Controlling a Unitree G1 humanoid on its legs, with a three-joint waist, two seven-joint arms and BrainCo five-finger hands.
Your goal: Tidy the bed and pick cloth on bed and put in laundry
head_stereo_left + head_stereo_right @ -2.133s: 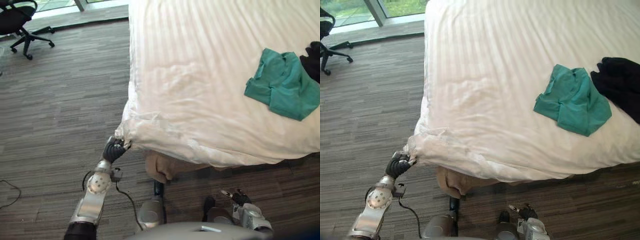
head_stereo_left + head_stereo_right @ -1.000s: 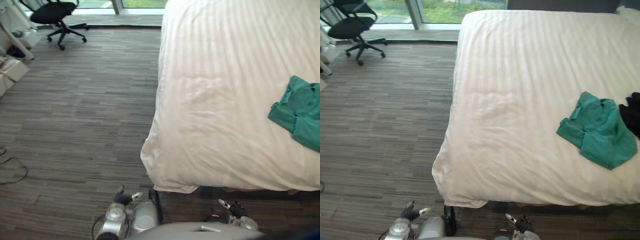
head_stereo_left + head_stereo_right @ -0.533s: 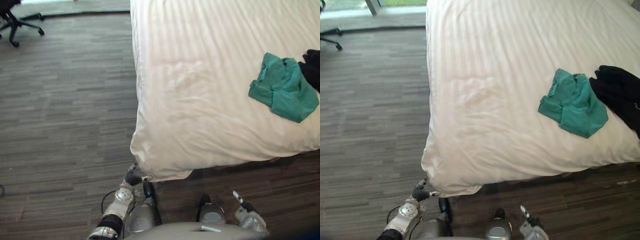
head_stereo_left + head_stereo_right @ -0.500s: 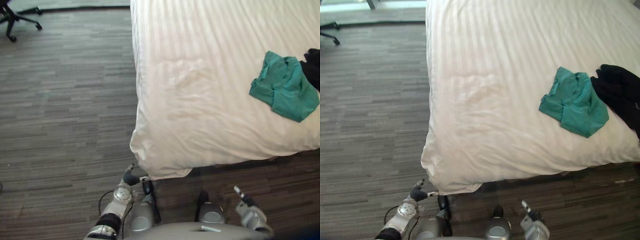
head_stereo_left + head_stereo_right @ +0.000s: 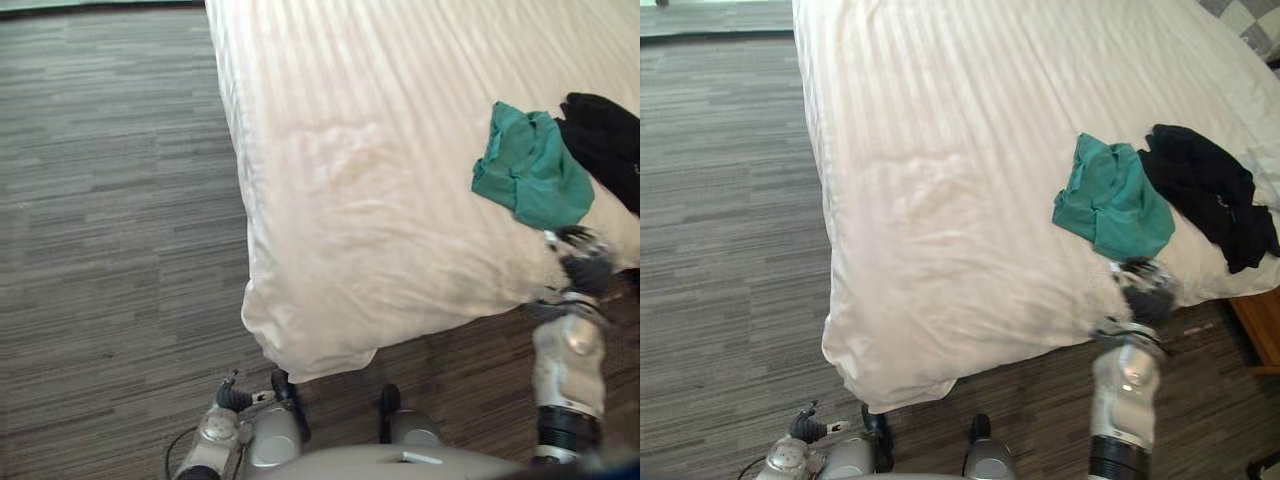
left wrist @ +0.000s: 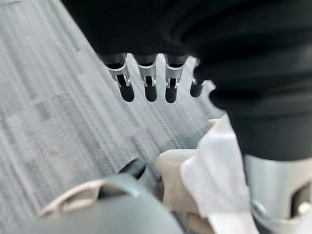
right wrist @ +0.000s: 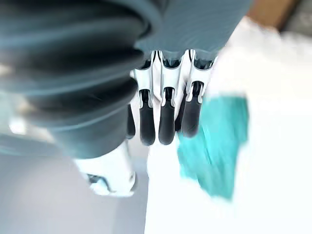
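A crumpled teal cloth lies on the white striped duvet near the bed's near right edge. A black cloth lies just right of it, touching it. My right hand is raised at the bed's edge, just short of the teal cloth. In the right wrist view its fingers are curled with nothing in them, and the teal cloth lies past them. My left hand hangs low over the floor by the bed's near left corner, its fingers straight and empty.
The duvet's corner droops over the bed's near left corner, above a tan bed base. Grey striped floor runs along the bed's left side. A brown wooden piece stands right of the bed.
The camera has swung to the right. My right arm has risen from down by the floor to the bed's edge near the teal cloth, and its fingers have curled. The left hand stays low.
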